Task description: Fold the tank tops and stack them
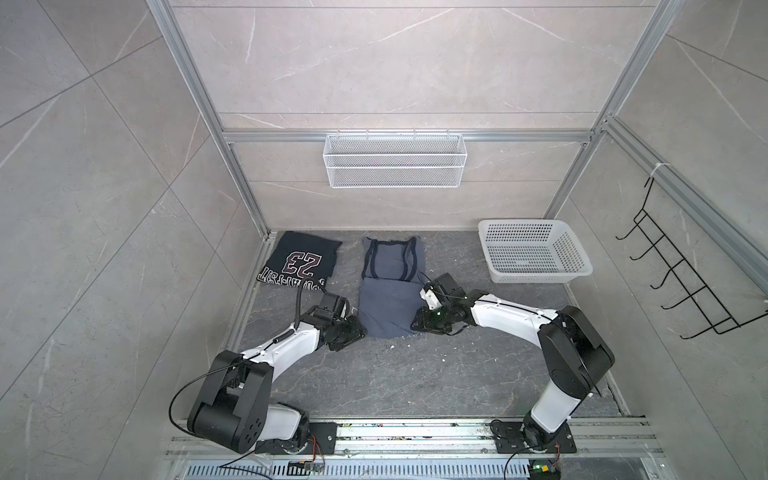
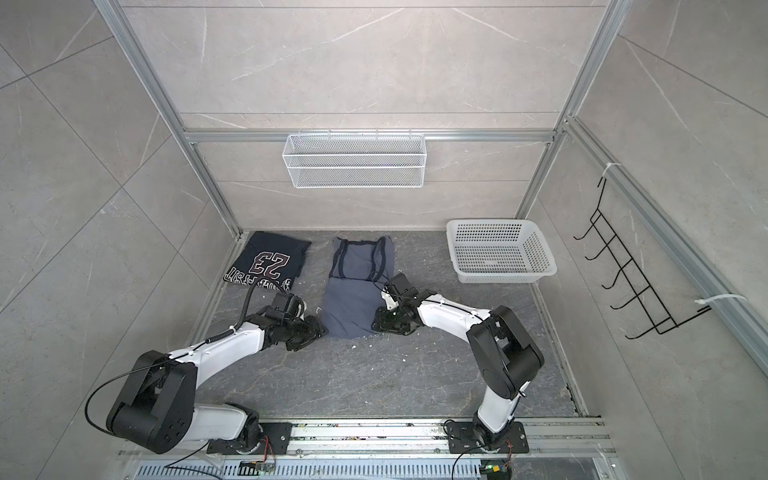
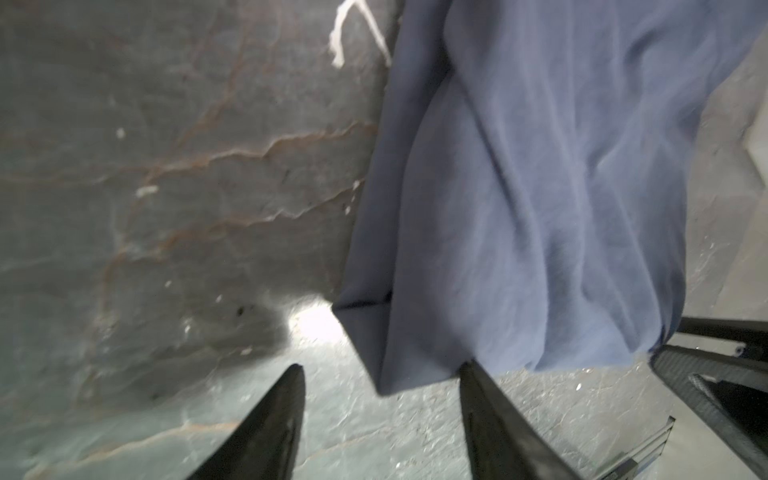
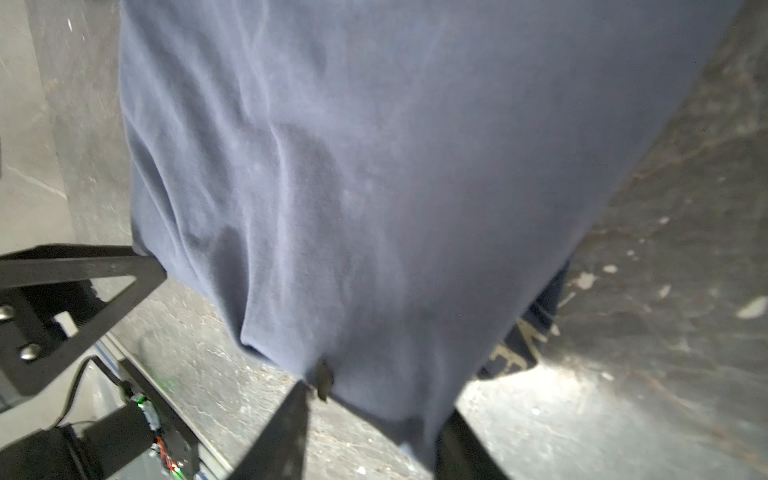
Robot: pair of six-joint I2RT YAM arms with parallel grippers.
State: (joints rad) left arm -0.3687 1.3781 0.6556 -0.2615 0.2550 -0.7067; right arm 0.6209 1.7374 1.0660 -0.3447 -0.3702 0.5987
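Slate-blue tank top (image 1: 390, 291) lies on the table (image 1: 415, 374), left of the basket (image 1: 536, 232). Only the wrist views show the left gripper (image 3: 382, 365) and right gripper (image 4: 376, 399) spread, unclenched, straddling its hem.

Grey marbled walls (image 1: 395, 62), dark stone floor (image 1: 415, 374)

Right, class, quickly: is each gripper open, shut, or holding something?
Left gripper: open, at a corner of the slate-blue tank top, holding nothing.
Right gripper: open, the same top's hem between its jaws, not pinched.
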